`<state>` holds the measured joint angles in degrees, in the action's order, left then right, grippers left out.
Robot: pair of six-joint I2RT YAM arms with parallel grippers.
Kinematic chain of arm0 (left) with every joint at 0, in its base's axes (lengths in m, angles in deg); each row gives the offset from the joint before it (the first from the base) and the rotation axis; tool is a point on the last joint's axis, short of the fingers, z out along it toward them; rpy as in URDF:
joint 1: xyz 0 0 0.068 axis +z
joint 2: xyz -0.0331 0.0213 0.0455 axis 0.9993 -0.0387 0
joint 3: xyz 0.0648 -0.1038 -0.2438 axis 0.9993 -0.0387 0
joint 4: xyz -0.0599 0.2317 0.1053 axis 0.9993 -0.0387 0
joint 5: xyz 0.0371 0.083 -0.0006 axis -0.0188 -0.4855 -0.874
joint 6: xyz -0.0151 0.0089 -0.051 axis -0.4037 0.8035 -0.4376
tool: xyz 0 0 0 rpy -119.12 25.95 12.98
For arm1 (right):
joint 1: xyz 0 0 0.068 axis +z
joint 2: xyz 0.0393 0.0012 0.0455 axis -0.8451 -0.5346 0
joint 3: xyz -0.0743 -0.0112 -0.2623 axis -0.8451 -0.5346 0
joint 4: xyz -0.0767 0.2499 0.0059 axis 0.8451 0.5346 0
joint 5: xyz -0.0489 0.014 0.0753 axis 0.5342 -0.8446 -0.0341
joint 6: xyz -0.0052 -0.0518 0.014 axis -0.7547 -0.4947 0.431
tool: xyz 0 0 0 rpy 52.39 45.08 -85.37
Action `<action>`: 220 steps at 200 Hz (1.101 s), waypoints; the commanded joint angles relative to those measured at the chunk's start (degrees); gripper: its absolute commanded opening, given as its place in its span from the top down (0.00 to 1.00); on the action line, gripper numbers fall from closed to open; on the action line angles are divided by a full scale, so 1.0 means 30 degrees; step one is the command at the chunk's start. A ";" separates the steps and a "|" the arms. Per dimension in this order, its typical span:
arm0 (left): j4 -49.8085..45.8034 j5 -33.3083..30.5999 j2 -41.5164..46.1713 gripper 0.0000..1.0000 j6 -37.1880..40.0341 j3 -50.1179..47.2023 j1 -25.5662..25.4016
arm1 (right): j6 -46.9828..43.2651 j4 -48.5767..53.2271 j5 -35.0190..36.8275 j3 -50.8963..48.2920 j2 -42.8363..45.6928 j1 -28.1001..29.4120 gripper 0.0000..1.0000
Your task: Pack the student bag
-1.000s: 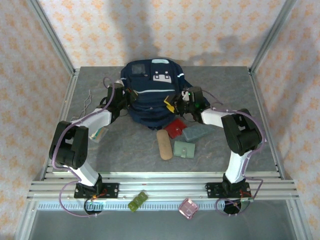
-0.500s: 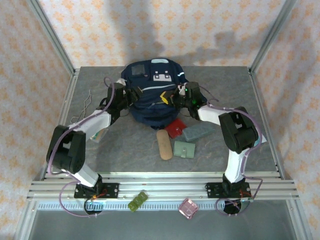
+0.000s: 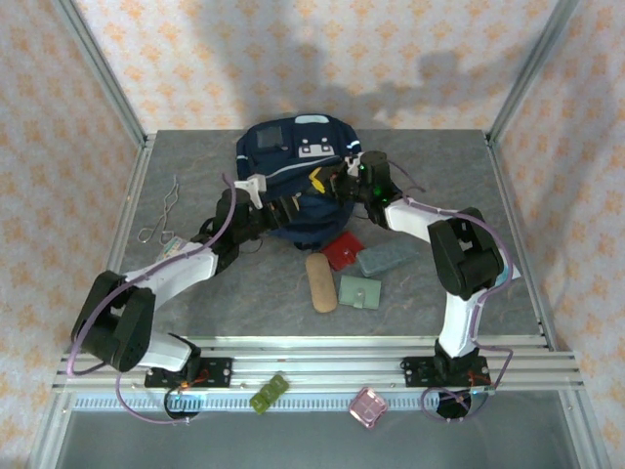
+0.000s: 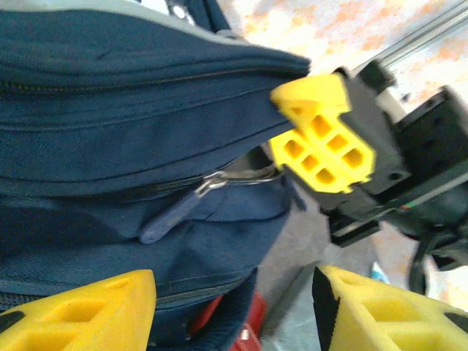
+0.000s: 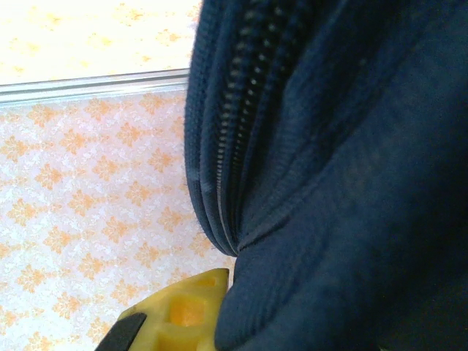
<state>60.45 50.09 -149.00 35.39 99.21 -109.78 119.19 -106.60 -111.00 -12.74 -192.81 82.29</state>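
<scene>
Right gripper (image 3: 327,184) of mine: clenched on a fold of the student bag (image 3: 293,147), the one large navy-blue fabric backpack with a grey-white stripe, lying at the far middle of the grey surface (image 3: 264,298). Left gripper (image 4: 234,311): released, yellow fingers (image 4: 80,311) apart, facing the bag's zip pull (image 4: 172,218). Loose items near the bag, four: one red pouch (image 3: 342,251), far edge hidden at the bag; one grey-blue case (image 3: 384,258); one green wallet (image 3: 361,291); one tan oblong case (image 3: 320,281). From my right wrist, fabric hides most of the finger.
</scene>
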 commanded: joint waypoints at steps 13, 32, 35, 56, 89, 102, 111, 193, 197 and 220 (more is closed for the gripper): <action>0.1406 -0.0463 -0.1234 0.40 0.1091 0.0737 -0.0012 | -0.0179 -0.1117 -0.0452 0.1357 0.0174 0.0245 1.00; 0.1126 -0.0265 -0.2063 0.40 0.1343 0.1571 -0.0047 | -0.0306 -0.0955 -0.0513 0.1429 0.0160 0.0289 1.00; 0.1118 -0.0247 -0.2181 0.40 0.1397 0.1650 -0.0071 | -0.0327 -0.0928 -0.0511 0.1435 0.0158 0.0314 1.00; 0.0833 -0.0391 -0.2617 0.40 0.1714 0.2179 -0.0187 | -0.0412 -0.0865 -0.0620 0.1496 0.0045 0.0455 1.00; 0.0856 -0.1318 -0.2404 0.44 0.2679 0.2526 -0.0226 | -0.0726 -0.0537 -0.0745 0.1594 -0.0101 0.0677 1.00; -0.0142 -0.1418 -0.2873 0.44 0.3167 0.3320 -0.0226 | -0.0706 -0.0586 -0.0774 0.1525 -0.0138 0.0677 1.00; -0.0814 -0.1573 -0.3216 0.43 0.3484 0.3817 -0.0226 | -0.0730 -0.0579 -0.0812 0.1525 -0.0146 0.0677 1.00; -0.2574 -0.4476 -0.4940 0.73 0.5435 0.4909 -0.0838 | -0.0732 -0.0481 -0.0980 0.1842 -0.0109 0.0706 1.00; -0.2538 -0.4961 -0.4920 0.77 0.5435 0.4887 -0.0930 | -0.0724 -0.0468 -0.0979 0.1826 -0.0124 0.0706 1.00; -0.1724 -0.6486 -0.4831 0.74 0.5197 0.4600 -0.1239 | -0.0715 -0.0510 -0.0954 0.1789 -0.0058 0.0736 1.00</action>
<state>52.78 38.46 -163.14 49.53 111.97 -112.64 117.42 -103.65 -110.54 -10.35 -193.86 83.42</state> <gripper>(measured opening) 0.216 0.046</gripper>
